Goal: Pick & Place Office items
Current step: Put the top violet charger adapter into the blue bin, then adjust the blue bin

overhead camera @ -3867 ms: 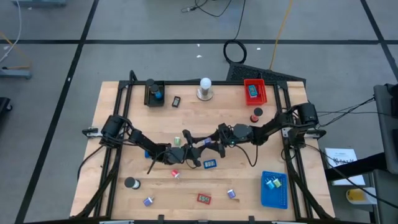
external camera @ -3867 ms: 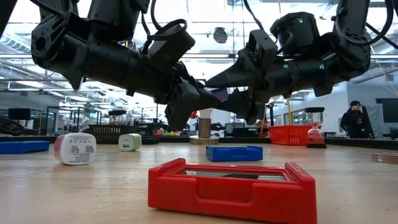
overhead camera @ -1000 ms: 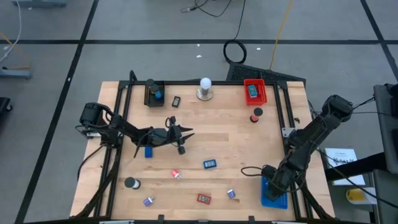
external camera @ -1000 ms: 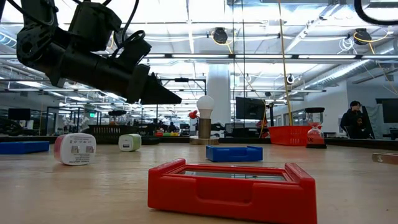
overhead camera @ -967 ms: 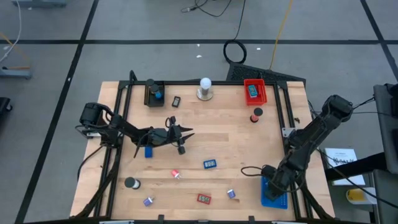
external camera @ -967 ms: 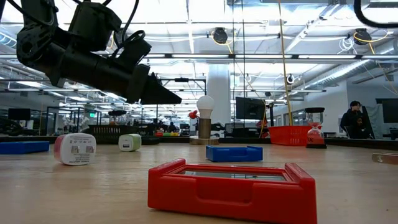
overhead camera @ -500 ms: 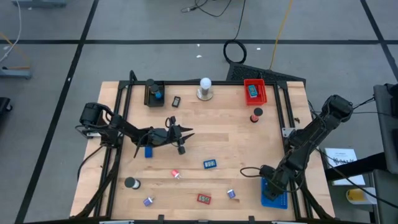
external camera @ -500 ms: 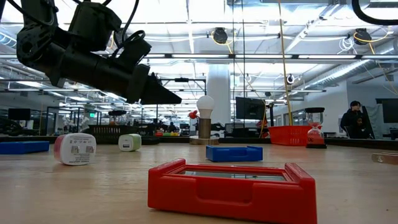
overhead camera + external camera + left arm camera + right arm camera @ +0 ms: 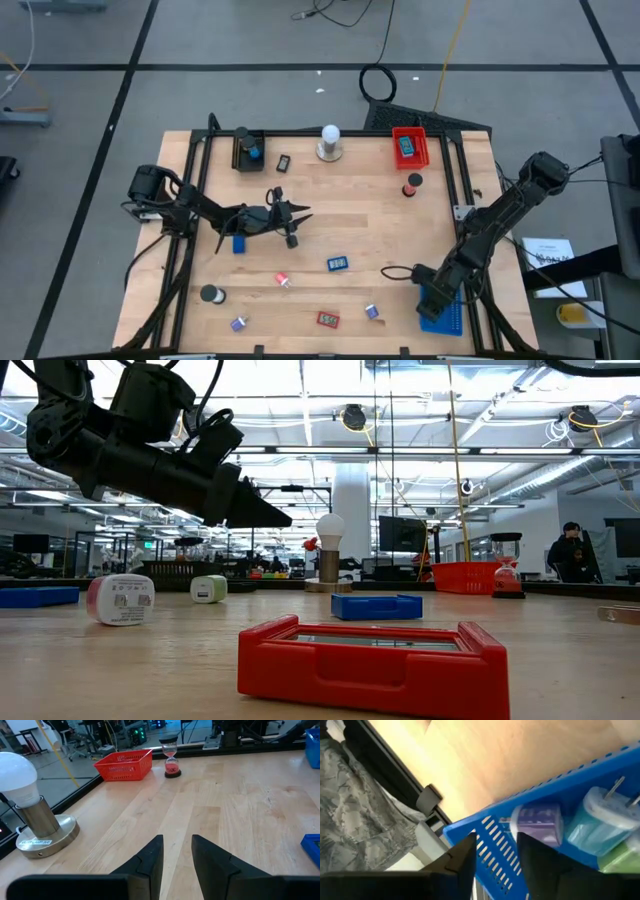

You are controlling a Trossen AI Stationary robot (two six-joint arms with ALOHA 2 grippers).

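Wooden desk [image 9: 400,240] carrying scattered items. Right claw [image 9: 492,852] hovering over blue tray [image 9: 570,785], slightly spread, three plugs beneath. Left claw [image 9: 177,851] hanging narrowly parted, empty.

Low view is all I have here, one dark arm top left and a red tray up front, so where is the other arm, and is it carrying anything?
Observer: The right gripper is over the blue tray at the table's near right corner, outside your picture.
Operator: Carrying anything?
Observer: No. Its wrist view shows nothing between the parted fingers; a purple plug, a teal plug and a green piece lie in the tray.
Operator: And the arm I see?
Observer: That is the left gripper, also open and empty, pointing across bare wood toward the red basket and the hourglass.
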